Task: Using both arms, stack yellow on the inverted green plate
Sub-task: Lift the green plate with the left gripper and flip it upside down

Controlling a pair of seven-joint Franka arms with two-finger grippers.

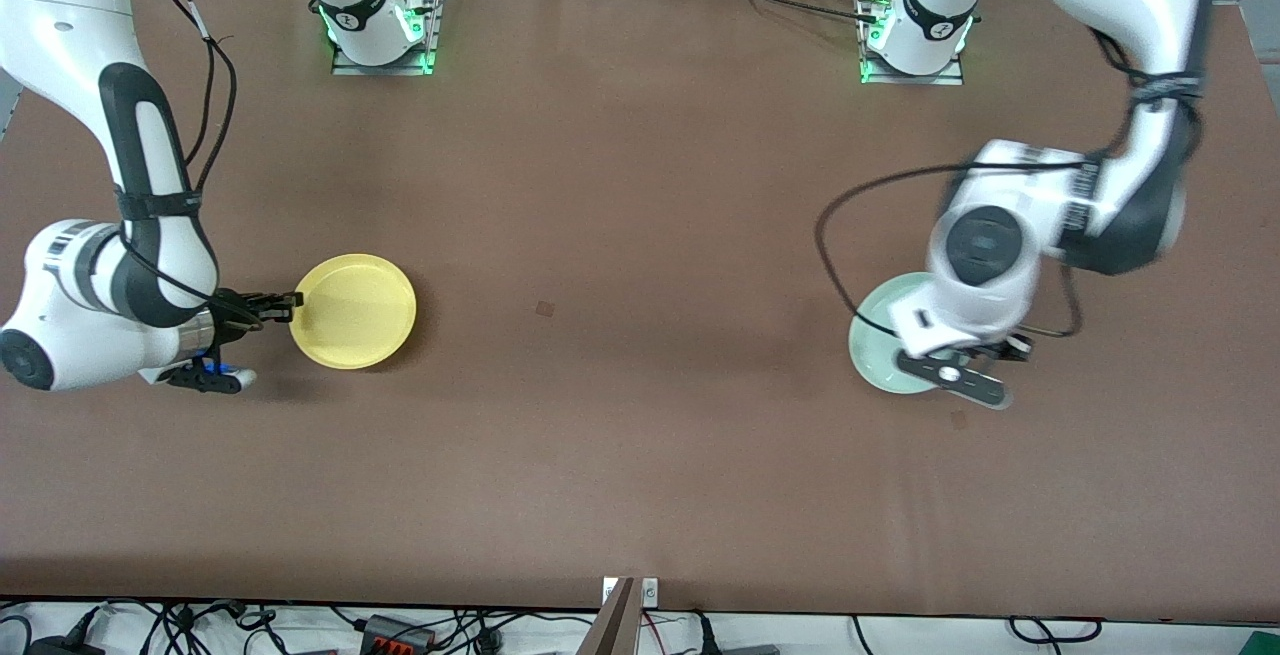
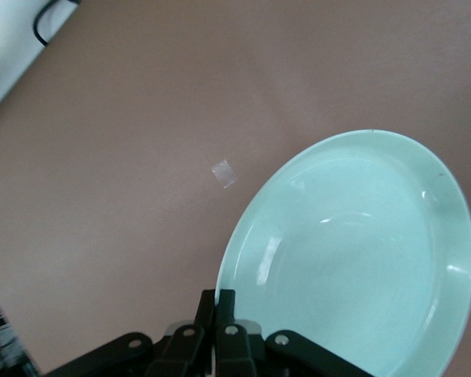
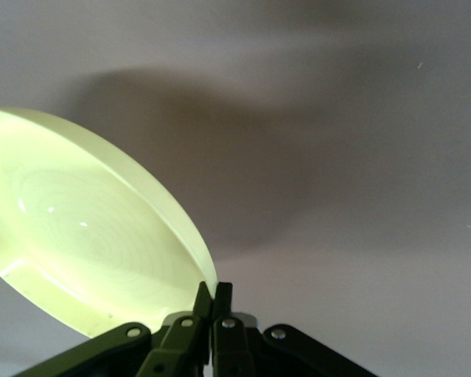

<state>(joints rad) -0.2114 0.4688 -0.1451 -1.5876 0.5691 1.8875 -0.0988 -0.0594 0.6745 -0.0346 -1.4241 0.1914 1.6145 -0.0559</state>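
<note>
Green plate [image 1: 880, 340] at the left arm's end of the table, hollow side up, left gripper [image 2: 217, 302] clenched on its rim. Turn it slowly, grip firm. Yellow plate [image 1: 353, 311] well apart from it, right gripper [image 1: 283, 304] pinching its rim, wrist raised and angled steeply down.

Front view. The round, shallow yellow plastic plate [image 1: 353, 311] is held above the brown counter [image 1: 640, 435] toward the right arm's end. The right arm's black two-finger pincer [image 1: 283, 306] is gripping its rim, fingers closed on the edge. Toward the left arm's end, the round, pale mint-green plastic plate [image 1: 880, 345] is showing partly under the left arm's wrist. The left pincer [image 1: 985, 355] is pinching that plate's edge, fingers closed.
</note>
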